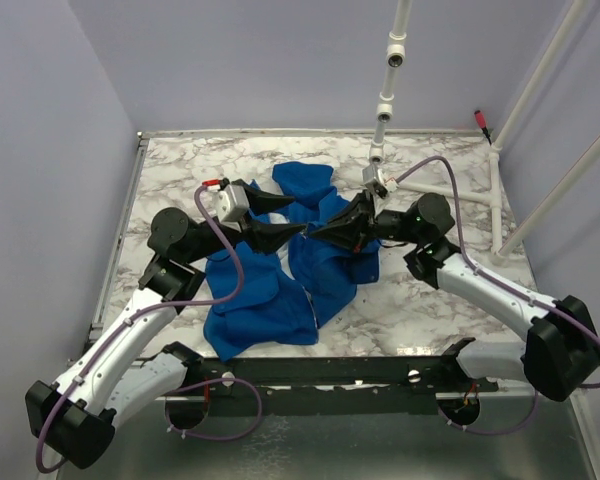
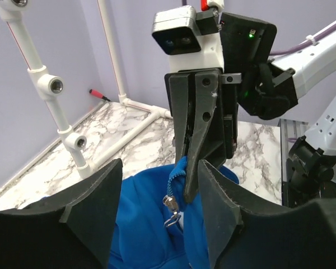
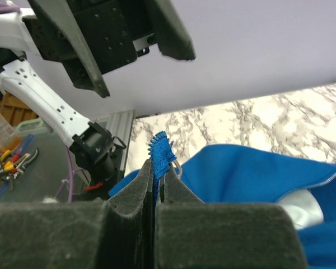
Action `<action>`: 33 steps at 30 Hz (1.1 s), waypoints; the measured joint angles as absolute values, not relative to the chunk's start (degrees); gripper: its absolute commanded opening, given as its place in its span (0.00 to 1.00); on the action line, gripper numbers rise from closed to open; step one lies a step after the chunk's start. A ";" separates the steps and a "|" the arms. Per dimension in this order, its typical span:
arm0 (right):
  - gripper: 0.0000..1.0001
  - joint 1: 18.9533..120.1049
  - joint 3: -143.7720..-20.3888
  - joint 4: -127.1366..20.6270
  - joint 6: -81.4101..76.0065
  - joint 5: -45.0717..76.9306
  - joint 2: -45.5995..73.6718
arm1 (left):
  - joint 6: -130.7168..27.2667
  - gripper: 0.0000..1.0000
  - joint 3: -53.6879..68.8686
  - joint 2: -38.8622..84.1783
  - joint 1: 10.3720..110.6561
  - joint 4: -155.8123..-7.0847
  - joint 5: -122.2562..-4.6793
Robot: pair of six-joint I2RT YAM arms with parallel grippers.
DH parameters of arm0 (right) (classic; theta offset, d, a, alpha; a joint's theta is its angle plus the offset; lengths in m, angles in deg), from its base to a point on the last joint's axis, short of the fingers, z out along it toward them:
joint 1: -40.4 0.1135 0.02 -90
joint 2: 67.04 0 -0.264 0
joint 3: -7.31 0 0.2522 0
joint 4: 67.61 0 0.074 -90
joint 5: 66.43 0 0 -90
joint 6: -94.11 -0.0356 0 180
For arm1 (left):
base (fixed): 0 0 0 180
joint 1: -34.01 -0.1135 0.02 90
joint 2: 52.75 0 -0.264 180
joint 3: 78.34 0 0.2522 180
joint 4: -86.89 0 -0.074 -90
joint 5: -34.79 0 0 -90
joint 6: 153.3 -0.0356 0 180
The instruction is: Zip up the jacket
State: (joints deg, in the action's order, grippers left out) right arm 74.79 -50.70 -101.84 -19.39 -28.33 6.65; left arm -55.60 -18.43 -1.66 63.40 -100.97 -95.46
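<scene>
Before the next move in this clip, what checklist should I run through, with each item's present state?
1. Right gripper shut on the royal-blue fabric jacket's zipper edge: ok.
2. Left gripper open: ok, jaws apart.
3. Small metal zipper pull between the left gripper's fingers, ungripped: ok.
4. Both zipper halves joined below the pull: cannot tell.
5. Jacket spread flat on the white marble-patterned table: not ok, bunched.

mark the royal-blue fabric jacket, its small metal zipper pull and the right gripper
royal-blue fabric jacket (image 1: 260, 305), top view, folded lower panel
small metal zipper pull (image 2: 170, 204), left wrist view, slider body
right gripper (image 3: 157, 170), right wrist view, between fingertips pinching jacket edge
</scene>
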 measured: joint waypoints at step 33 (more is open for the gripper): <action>0.01 67.25 -46.30 -68.33 0.12 -11.17 -5.86 | -129.37 0.69 -30.84 21.10 80.95 -64.14 -104.92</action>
State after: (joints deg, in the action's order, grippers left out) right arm 67.25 -46.30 -68.33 0.12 -11.17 -5.86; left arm -129.37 -30.84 21.10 80.95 -64.14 -104.92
